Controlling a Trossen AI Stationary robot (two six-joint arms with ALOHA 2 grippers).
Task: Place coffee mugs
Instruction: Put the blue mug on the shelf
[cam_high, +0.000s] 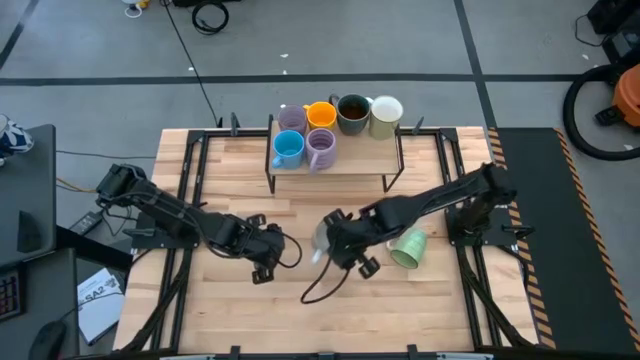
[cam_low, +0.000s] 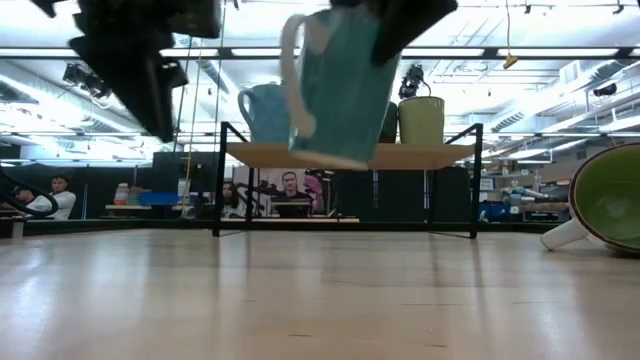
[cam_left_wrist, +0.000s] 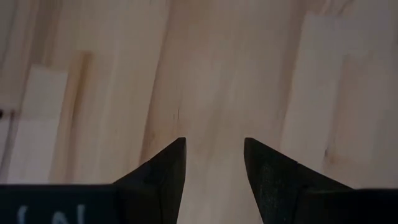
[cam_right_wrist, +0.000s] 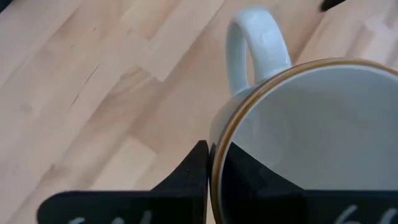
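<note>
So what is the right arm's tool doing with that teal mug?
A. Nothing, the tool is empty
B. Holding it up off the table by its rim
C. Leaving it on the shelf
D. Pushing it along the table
B: the right tool pinches the rim of the teal mug, which hangs clear above the table in the low view.

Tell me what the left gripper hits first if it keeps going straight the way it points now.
Most likely the bare wooden tabletop. The left gripper is open and empty, and its wrist view shows only planks ahead, no mug. How far off the wood is cannot be judged.
</note>
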